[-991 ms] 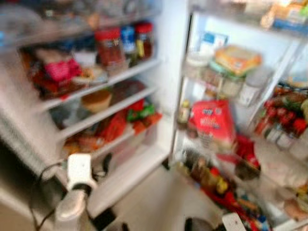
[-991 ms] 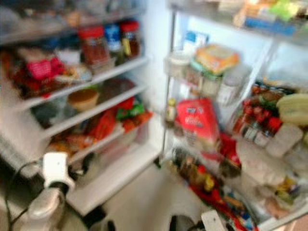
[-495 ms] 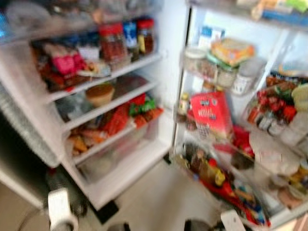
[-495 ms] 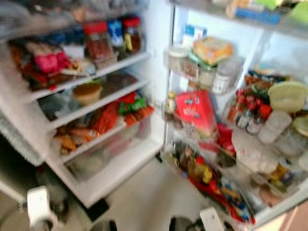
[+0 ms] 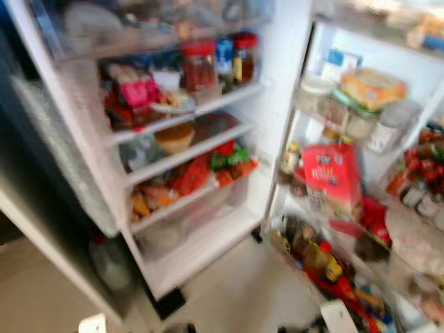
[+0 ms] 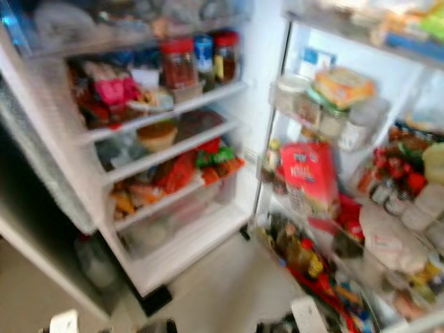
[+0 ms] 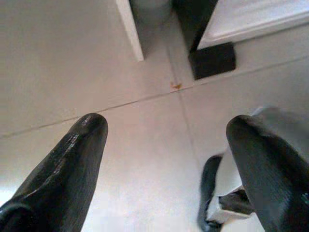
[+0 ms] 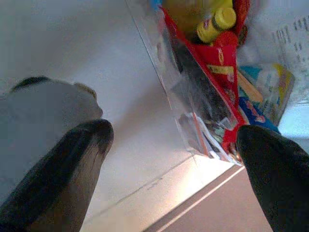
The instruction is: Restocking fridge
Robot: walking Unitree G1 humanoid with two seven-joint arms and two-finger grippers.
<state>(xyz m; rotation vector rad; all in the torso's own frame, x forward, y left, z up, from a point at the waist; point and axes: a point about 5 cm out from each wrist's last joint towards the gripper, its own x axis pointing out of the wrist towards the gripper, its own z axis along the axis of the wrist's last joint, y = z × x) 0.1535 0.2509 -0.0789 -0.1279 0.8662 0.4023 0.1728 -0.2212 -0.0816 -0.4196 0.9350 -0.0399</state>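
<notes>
The fridge stands open before me, its inner shelves [image 5: 186, 114] packed with food. Red-lidded jars [image 5: 199, 64] stand on the upper shelf, a brown bowl [image 5: 175, 137] one shelf lower, and red and green packets [image 5: 211, 165] below that. The door shelves [image 5: 388, 229] on the right carry a red package [image 5: 333, 177], tubs and bottles [image 5: 316, 253]. My left gripper [image 7: 166, 123] hangs open over the pale floor tiles, holding nothing. My right gripper [image 8: 174, 130] is open too, low beside the door's bottom shelf [image 8: 207, 96] of bottles and packets.
Pale tiled floor [image 5: 236, 291] lies between the fridge body and its door. A black block [image 7: 212, 59] sits at the fridge's lower front corner. The fridge's dark outer side [image 5: 41, 201] stands on my left. The picture is blurred.
The whole picture has shifted as the camera moved. My left arm has dropped from in front of the lower shelves to the picture's bottom edge.
</notes>
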